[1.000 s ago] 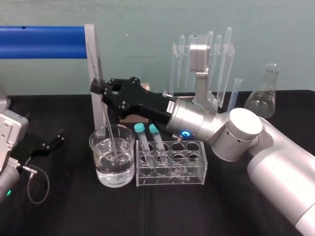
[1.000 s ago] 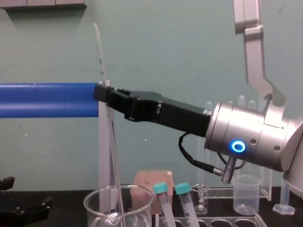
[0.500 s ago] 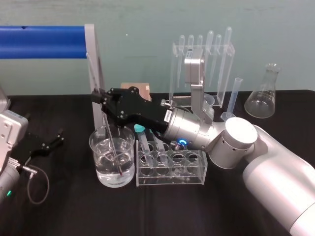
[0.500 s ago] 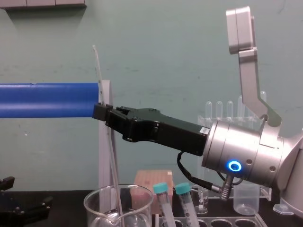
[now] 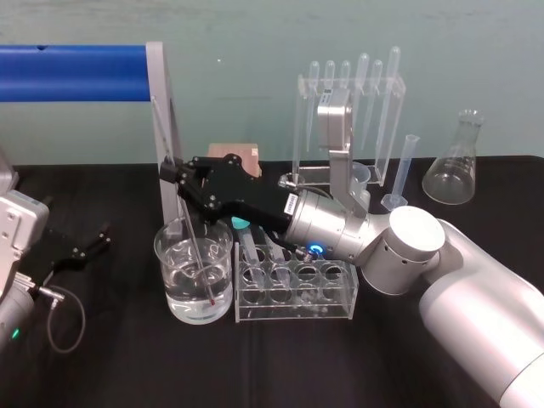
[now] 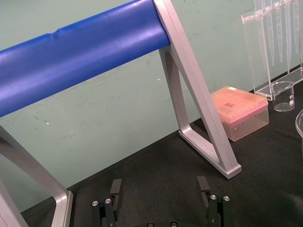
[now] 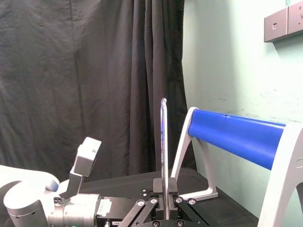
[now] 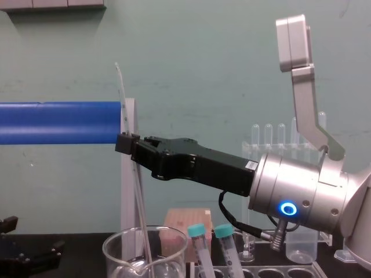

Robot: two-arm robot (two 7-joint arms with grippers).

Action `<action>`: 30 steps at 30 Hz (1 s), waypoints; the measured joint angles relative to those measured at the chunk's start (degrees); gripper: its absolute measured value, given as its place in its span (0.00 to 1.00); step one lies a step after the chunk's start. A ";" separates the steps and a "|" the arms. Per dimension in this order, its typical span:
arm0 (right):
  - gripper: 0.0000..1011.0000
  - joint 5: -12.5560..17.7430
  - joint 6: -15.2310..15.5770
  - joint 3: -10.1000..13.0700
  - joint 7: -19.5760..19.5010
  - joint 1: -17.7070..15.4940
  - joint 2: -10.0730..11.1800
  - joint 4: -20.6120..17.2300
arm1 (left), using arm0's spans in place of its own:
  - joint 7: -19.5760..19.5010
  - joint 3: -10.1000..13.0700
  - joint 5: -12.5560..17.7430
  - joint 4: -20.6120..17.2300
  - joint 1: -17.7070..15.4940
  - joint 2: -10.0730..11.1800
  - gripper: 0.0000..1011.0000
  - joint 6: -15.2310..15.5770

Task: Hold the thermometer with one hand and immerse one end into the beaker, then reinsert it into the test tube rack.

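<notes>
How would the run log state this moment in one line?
right gripper: shut on thermometer | tip: under water in beaker | left gripper: open, parked left | test tube rack: return pending

conical flask (image 5: 450, 177) (far right), pipette stand (image 5: 379, 92), blue bar (image 5: 72, 73).

The thermometer (image 7: 164, 142) and the beaker (image 5: 170, 282) are clear, glossy glass. The test tube rack (image 5: 293, 304) is pale, see-through plastic. The right gripper (image 5: 172, 175) is matt black, probably plastic, on a smooth satin metal wrist (image 5: 327, 225). Dull black cloth covers the desk (image 5: 127, 365). The blue bar (image 5: 72, 73) has a soft sheen.
</notes>
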 joint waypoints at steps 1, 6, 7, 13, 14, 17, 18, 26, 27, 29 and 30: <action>0.05 -0.12 0.00 0.03 0.00 -0.01 -0.03 0.07 | 0.00 0.00 0.00 0.00 0.00 0.00 1.00 0.00; 0.05 -0.30 0.00 0.22 -0.04 0.00 -0.15 0.14 | 0.00 0.00 0.00 0.00 0.00 0.00 1.00 0.00; 0.05 -0.33 0.00 0.30 -0.06 -0.02 -0.18 0.14 | 0.00 0.00 0.00 0.00 0.00 0.00 1.00 0.00; 0.05 -0.37 -0.01 0.59 -0.06 -0.04 -0.31 0.23 | 0.00 0.00 0.00 0.00 0.00 0.00 1.00 0.00; 0.05 -0.39 -0.01 0.62 -0.06 -0.04 -0.34 0.25 | 0.00 0.00 0.00 0.00 0.00 0.00 1.00 0.00; 0.05 -0.51 -0.02 0.63 -0.07 -0.03 -0.39 0.27 | 0.00 0.00 0.00 0.00 0.00 0.00 1.00 0.00; 0.05 -0.53 -0.02 0.63 -0.07 -0.04 -0.39 0.26 | 0.00 0.00 0.00 0.00 0.00 0.00 1.00 0.00; 0.05 -0.72 -0.02 0.63 -0.05 -0.04 -0.39 0.07 | 0.00 0.00 0.00 0.00 0.00 0.00 1.00 0.00; 0.05 -0.78 -0.01 0.63 -0.06 -0.05 -0.39 -0.05 | 0.00 0.00 0.00 0.00 0.00 0.00 1.00 0.00; 0.05 -0.84 -0.01 0.62 -0.08 -0.08 -0.38 -0.18 | 0.00 0.00 0.00 0.00 0.00 0.00 1.00 0.00; 0.05 -0.90 -0.01 0.61 -0.10 -0.10 -0.36 -0.25 | 0.00 0.00 0.00 0.00 0.00 0.00 1.00 0.00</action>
